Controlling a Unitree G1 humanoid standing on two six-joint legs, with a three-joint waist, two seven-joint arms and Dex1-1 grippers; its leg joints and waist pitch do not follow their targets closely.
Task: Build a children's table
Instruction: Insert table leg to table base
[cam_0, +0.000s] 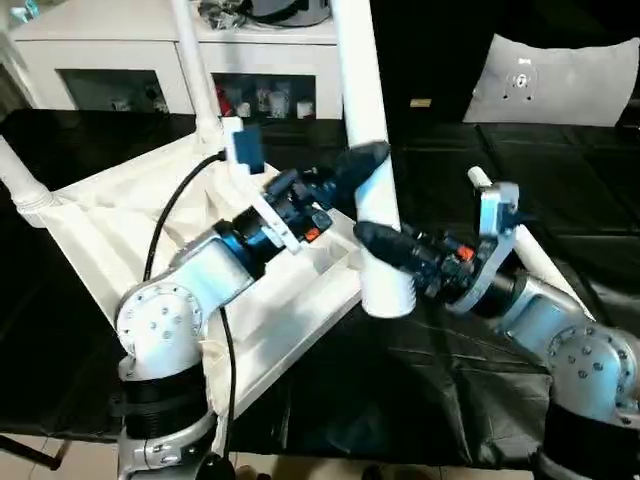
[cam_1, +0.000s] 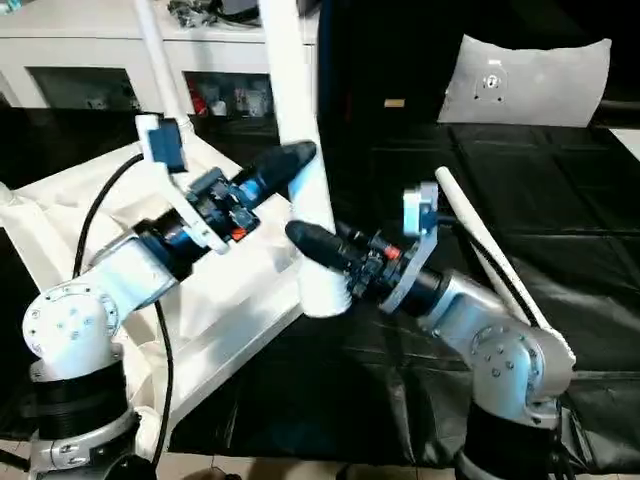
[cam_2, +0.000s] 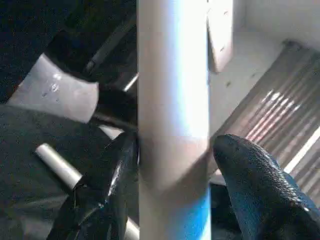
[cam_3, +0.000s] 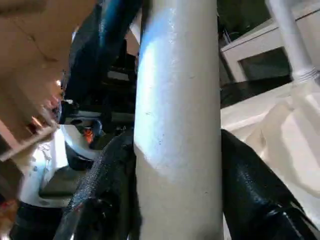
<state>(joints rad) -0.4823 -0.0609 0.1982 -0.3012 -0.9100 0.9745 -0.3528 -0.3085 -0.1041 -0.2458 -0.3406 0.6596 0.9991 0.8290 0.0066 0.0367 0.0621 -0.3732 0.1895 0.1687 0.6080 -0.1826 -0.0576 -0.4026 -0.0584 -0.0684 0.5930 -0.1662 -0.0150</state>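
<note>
Table top: I see the white table top (cam_0: 150, 215) lying upside down on the black desk (cam_0: 560, 170), on my left side.
Leg I hold: a white leg (cam_0: 372, 150) is held up in the air by the right corner of the top, its fat end down.
Right gripper (cam_1: 322, 243): my black fingers (cam_3: 107, 185) sit tight on both sides of this leg, low down. I am holding it.
Left gripper (cam_0: 362, 168): it is higher up on the same leg. One finger (cam_2: 107, 187) touches the leg, and the other finger (cam_2: 260, 180) stands a little apart, so the grip looks loose.
Other legs: one leg (cam_0: 195, 65) stands at the far corner, another leg (cam_0: 18, 175) leans at the left corner.
Spare leg: a fourth leg (cam_1: 480, 240) lies flat on the desk beside my right arm.
</note>
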